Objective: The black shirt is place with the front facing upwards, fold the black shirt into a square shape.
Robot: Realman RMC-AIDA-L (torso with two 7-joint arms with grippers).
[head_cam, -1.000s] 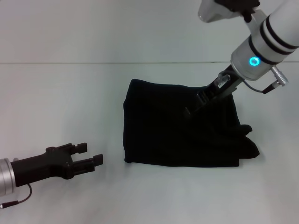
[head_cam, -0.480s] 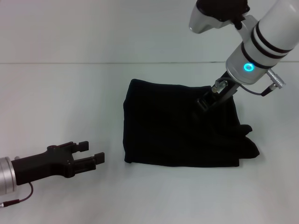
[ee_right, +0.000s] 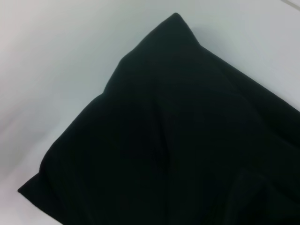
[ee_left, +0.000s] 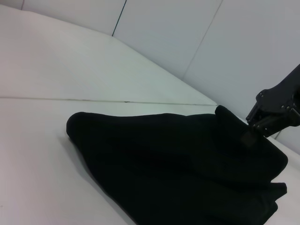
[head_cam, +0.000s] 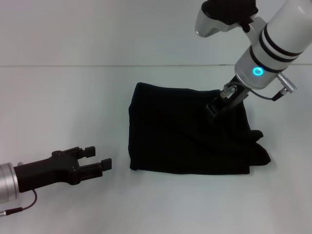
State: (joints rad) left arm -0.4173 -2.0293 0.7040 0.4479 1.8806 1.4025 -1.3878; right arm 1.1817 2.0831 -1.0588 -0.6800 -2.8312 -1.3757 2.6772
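plain black soft fabric shirt (head_cam: 187, 134) | state: folded into a rough square bundle, no lettering or label visible | pose: lying flat on white table, left edge and front edge straight, right side bunched into loose rumpled folds | location: centre-right of the head view

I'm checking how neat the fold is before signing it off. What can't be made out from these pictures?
- Right pincer, head view: its dark tips merge with the black shirt, so open or shut is unclear.
- Shirt's lettering and neck label: not visible in any view.
- Shirt's near edge, both wrist views: cut off by the frame.
- Left pincer is held open above the table, away from the shirt.
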